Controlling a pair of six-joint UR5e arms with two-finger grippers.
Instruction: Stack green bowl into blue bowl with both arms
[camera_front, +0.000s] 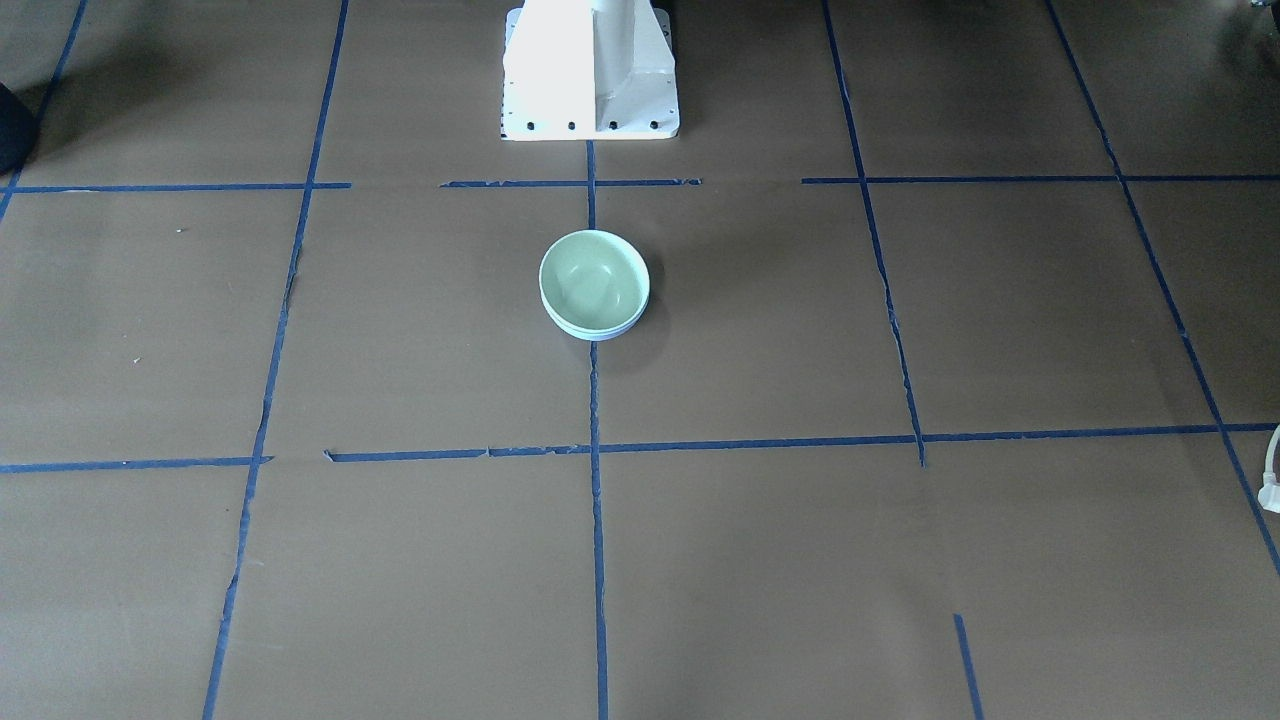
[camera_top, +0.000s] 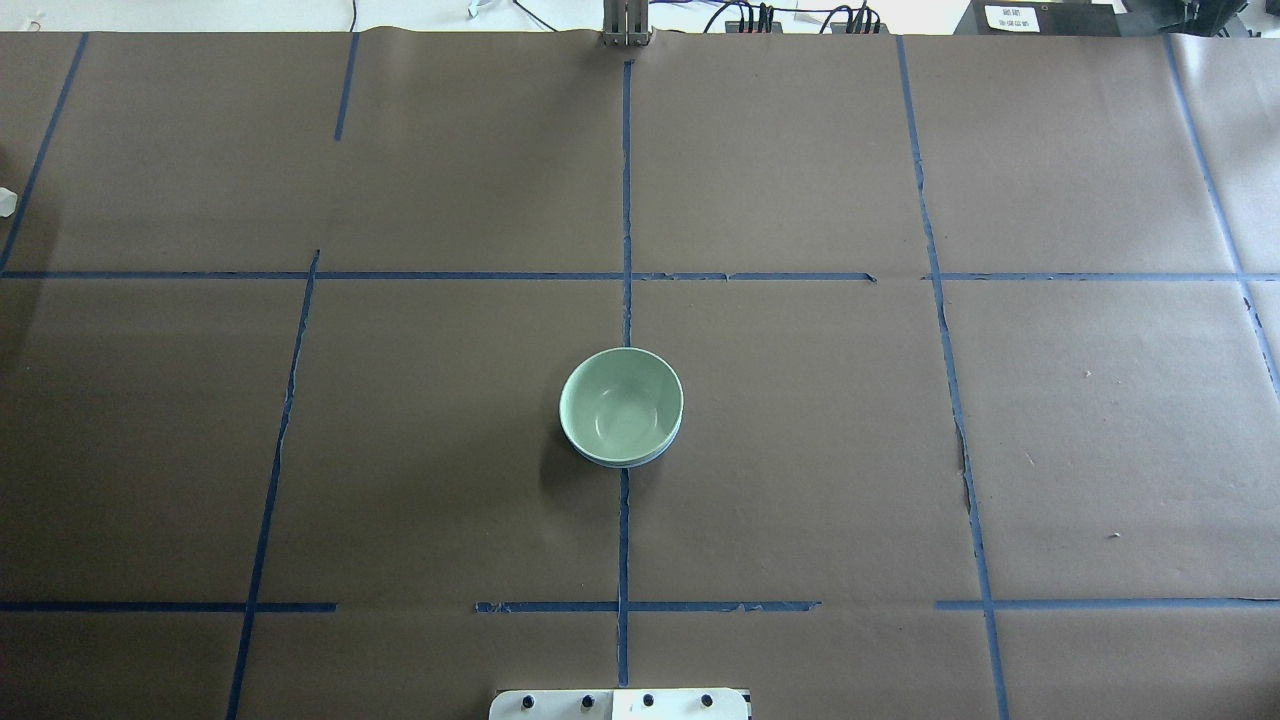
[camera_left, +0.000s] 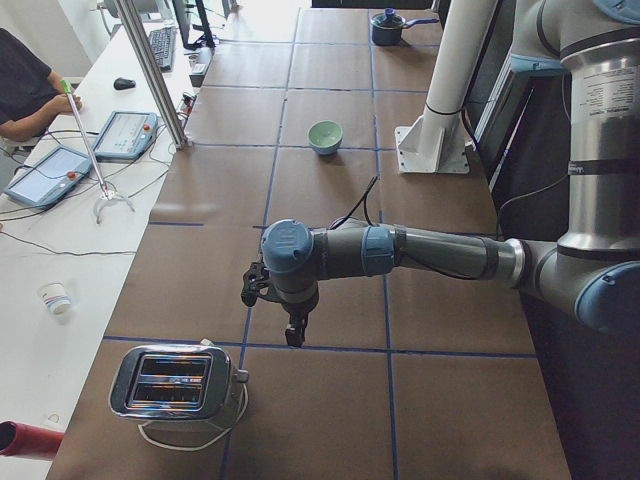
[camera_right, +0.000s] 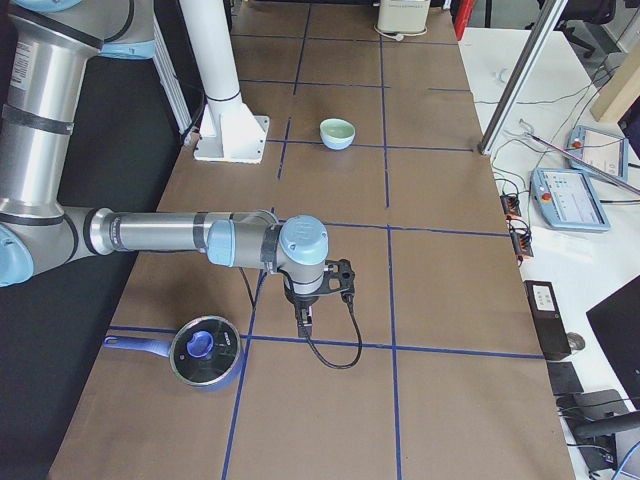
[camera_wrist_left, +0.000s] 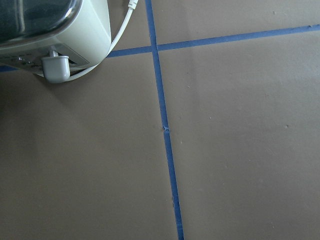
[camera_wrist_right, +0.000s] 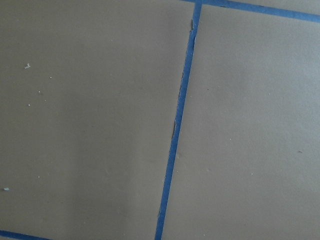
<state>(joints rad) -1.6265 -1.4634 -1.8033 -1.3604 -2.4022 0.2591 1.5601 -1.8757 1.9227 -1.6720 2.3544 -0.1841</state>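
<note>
Plainly, the stacking looks finished, so the step in hand is, by my judgement, parking clear without disturbing the result. On the table (camera_top: 900, 450) the left arm (camera_left: 430, 255) and the right arm (camera_right: 160, 232) reach out low over opposite ends, both well apart from the bowls. To end well, any last move should lift away from the surface first, as clutter lies close. In the left side view a toaster (camera_left: 175, 385) stands at 7 o'clock of the left gripper (camera_left: 295, 335), and in the right side view a saucepan (camera_right: 205, 352) sits at 8 o'clock of the right gripper (camera_right: 303, 325). Both grippers point down and hold nothing. Whether their fingers are parted or closed I cannot tell, since only the side cameras catch them.

The table is covered in matt brown paper, slightly creased, ruled into squares by blue tape (camera_top: 625, 200) that is frayed in places. The white pedestal (camera_front: 590, 75) is glossy painted metal with a bolted foot. The toaster is polished metal with rounded corners. The saucepan is dark blue with a lid and knob.

The green bowl (camera_top: 620, 405) sits mid-table, at 12 o'clock of the pedestal in the overhead view. It is smooth, round and deep-sided, with a faint sheen inside, and it rests nested in the blue bowl (camera_front: 597, 335). Only a thin pale crescent of that bowl shows, around 6 o'clock under the green rim.
</note>
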